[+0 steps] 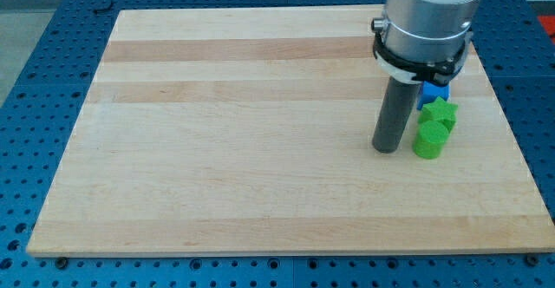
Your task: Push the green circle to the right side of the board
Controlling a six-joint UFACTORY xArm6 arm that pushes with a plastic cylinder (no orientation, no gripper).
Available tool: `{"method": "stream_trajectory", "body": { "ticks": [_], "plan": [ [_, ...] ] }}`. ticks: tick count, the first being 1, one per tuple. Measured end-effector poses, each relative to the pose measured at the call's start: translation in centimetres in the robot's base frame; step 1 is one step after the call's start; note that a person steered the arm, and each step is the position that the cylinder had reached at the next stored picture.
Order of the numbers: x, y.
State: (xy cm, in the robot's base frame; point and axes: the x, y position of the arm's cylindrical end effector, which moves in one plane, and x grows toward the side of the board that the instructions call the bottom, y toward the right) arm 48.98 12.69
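The green circle is a short green cylinder on the wooden board, toward the view's right. A green star sits just above it, touching or nearly touching it. A blue block lies above the star, partly hidden by the arm's grey body. My tip rests on the board just left of the green circle, a small gap apart from it.
The board's right edge lies a short way to the right of the green blocks. A blue perforated table surrounds the board on all sides.
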Motion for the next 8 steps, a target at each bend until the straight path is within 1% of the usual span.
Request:
{"method": "stream_trajectory", "body": {
  "ticks": [6,8],
  "plan": [
    [0.4,2.6],
    [0.4,4.9]
  ]
}}
